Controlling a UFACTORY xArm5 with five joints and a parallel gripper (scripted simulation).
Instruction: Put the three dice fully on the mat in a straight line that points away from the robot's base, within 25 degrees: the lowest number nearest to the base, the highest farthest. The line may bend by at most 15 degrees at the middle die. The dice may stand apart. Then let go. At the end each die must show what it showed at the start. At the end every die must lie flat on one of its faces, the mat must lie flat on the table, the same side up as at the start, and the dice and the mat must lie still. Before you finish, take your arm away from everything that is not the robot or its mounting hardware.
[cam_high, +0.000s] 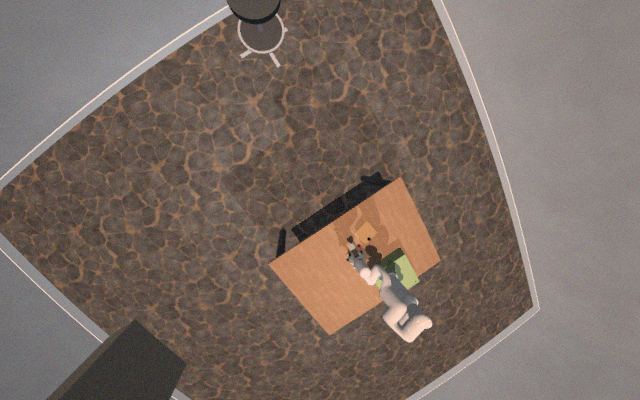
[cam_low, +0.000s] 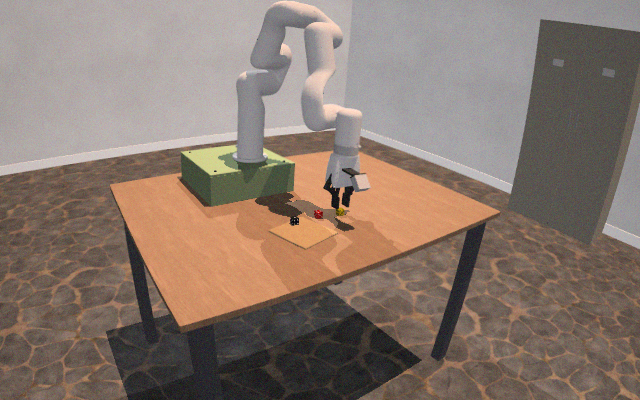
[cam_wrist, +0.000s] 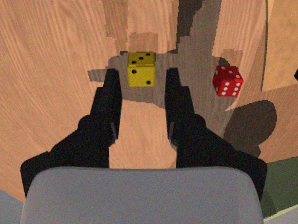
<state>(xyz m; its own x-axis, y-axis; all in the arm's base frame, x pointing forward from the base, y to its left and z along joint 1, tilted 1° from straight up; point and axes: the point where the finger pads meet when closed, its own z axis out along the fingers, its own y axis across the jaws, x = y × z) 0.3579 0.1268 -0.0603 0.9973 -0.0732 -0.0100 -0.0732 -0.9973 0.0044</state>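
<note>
Hovering part-open and empty, the gripper (cam_high: 355, 252) (cam_low: 341, 206) (cam_wrist: 142, 83) has the yellow die (cam_low: 340, 212) (cam_wrist: 141, 70) beneath, centred between its fingertips — off the mat (cam_high: 365, 233) (cam_low: 304, 235) (cam_wrist: 282, 45), farther from it than the red die (cam_high: 359, 246) (cam_low: 318, 214) (cam_wrist: 228, 81).

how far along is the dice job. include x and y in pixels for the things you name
Nothing looks finished: the yellow die (cam_low: 340, 212) (cam_wrist: 141, 70) and red die (cam_low: 318, 214) (cam_wrist: 228, 81) are off the mat (cam_high: 365, 233) (cam_low: 304, 234) (cam_wrist: 283, 45), and the black die is on its edge. In hand: nothing; the open gripper (cam_low: 341, 205) (cam_wrist: 142, 83) hovers at the yellow die. Left: placing all three in line.
</note>
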